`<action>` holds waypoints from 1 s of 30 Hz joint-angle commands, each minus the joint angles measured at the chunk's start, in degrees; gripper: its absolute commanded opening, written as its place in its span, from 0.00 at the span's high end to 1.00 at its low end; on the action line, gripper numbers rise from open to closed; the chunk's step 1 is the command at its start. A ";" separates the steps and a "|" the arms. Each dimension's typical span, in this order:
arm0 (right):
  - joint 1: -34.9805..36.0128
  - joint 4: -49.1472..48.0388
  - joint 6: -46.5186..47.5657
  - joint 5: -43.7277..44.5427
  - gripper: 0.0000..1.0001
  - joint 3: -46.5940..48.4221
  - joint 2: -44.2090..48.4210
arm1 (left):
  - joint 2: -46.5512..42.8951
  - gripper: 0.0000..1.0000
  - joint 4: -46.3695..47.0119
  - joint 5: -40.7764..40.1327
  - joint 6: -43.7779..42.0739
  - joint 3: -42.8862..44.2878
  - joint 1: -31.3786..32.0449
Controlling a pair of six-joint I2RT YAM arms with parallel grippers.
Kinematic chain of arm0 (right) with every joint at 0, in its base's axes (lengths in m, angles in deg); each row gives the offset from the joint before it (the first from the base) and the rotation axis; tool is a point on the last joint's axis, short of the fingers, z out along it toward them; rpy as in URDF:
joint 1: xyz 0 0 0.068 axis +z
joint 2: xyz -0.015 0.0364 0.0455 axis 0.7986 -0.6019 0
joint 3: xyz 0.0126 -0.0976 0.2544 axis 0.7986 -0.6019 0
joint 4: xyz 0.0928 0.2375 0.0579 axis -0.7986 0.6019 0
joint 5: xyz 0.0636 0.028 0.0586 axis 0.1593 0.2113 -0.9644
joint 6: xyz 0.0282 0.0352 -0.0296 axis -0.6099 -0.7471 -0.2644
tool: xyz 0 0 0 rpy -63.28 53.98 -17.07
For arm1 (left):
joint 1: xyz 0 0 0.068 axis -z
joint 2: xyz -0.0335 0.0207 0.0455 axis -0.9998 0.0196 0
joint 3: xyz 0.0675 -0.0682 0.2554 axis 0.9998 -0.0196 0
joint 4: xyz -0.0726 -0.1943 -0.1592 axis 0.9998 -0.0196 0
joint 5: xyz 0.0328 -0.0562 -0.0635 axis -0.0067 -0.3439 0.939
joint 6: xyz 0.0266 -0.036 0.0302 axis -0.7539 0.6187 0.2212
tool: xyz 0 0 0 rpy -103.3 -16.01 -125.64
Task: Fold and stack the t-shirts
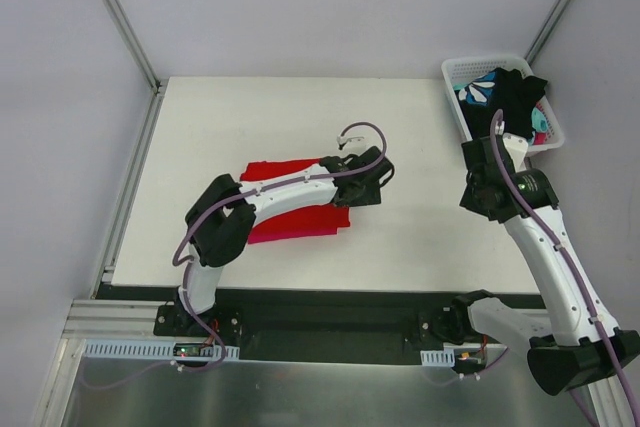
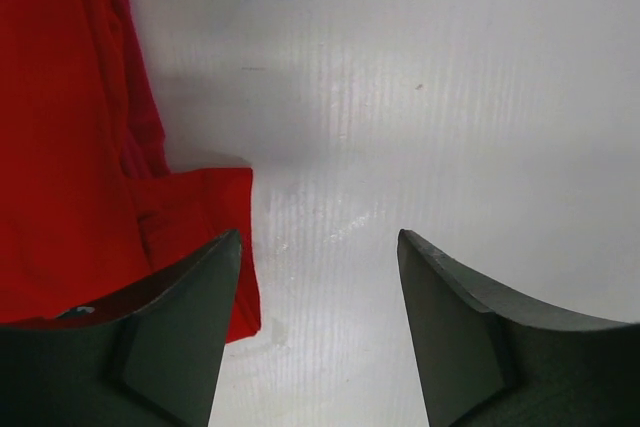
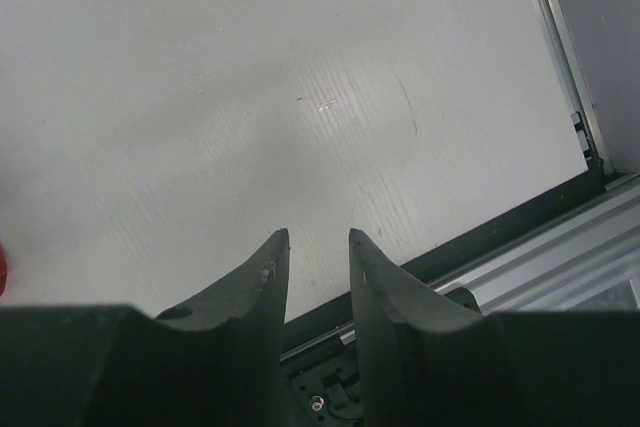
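Top external view is showing the left pincer point(image 1: 374, 173) hanging over the white table point(image 1: 240, 117), just past the near right corner of the folded bright red cloth t-shirt point(image 1: 305, 219). The shirt is lying flat beneath that arm's forearm, back from the pincer toward the arm's base. A magenta-pink cloth edge point(image 1: 275, 236) is peeking out along the near side of the red shirt, under it.

Seen from the left wrist, the jaws are standing wide apart with only bare table between them, gripping nothing. The red shirt is filling the space to the left of the pincer, and its corner is reaching just beside the left finger point(image 2: 185, 337).

Off to the right, the right pincer point(image 3: 317, 235) is pointing down at bare table, with its jaws parted by a narrow gap and holding nothing. Beyond this pincer, at the far right corner, a white plastic lattice basket point(image 1: 455, 72) is holding a black garment point(image 1: 517, 94) and a teal-and-white patterned garment point(image 1: 474, 89).
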 commanded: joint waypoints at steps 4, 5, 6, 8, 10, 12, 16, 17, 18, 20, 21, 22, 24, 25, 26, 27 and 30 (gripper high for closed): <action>-0.58 0.79 1.87 -0.71 0.67 -0.46 1.52 | 2.41 0.38 -5.83 -3.54 4.58 -0.01 0.92; -0.66 0.88 1.88 -0.97 0.67 -0.54 1.61 | 2.50 0.38 -5.83 -3.63 5.11 -0.54 0.92; -0.58 0.88 1.96 -1.15 0.67 -0.63 1.70 | 2.42 0.38 -6.00 -3.71 5.56 -1.67 1.10; -0.75 0.70 1.88 -1.76 0.68 -0.81 1.87 | 2.24 0.38 -5.83 -3.80 6.96 -2.91 1.19; -0.75 0.62 1.88 -1.94 0.68 -0.81 1.87 | 1.98 0.39 -5.83 -3.98 8.01 -4.75 1.62; -0.84 0.62 2.05 -2.12 0.68 -0.81 1.87 | 1.71 0.39 -5.83 -3.71 8.63 -6.77 1.80; -0.84 0.18 1.97 -2.64 0.68 -1.51 1.87 | -0.57 0.39 -5.83 -4.42 9.34 -11.25 1.80; -0.75 0.09 1.88 -2.82 0.69 -1.77 1.87 | -1.27 0.39 -5.92 -4.94 9.43 -13.53 1.80; -0.84 -0.17 1.79 -2.82 0.69 -2.30 1.96 | -3.02 0.39 -5.83 -5.21 9.60 -14.77 1.89; -0.84 -0.35 1.79 -3.34 0.69 -2.65 1.96 | -5.13 0.39 -5.83 -5.99 10.48 -18.71 1.63; -0.84 -0.61 1.61 -3.61 0.69 -2.74 1.87 | -7.14 0.39 -5.83 -6.43 10.83 -20.04 1.45; -0.84 -0.79 1.70 -3.78 0.69 -2.83 1.79 | -8.12 0.39 -5.83 -6.53 11.44 -21.27 1.10; -0.84 -1.05 1.61 -4.66 0.69 -2.83 1.52 | -10.40 0.39 -5.83 -6.61 11.54 -24.26 -0.74; -0.84 -1.14 1.61 -4.93 0.70 -2.83 1.52 | -11.11 0.39 -5.74 -6.61 11.71 -25.32 -1.44; -0.84 -1.23 1.70 -5.63 0.70 -2.83 1.43 | -11.82 0.39 -5.74 -6.61 11.89 -27.33 -3.19; -0.84 -1.32 1.70 -5.81 0.70 -2.83 1.43 | -13.22 0.39 -5.74 -6.61 11.97 -28.22 -4.08; -0.84 -1.49 1.96 -6.33 0.71 -2.74 1.70 | -15.25 0.38 -4.87 -6.44 11.28 -30.60 -7.51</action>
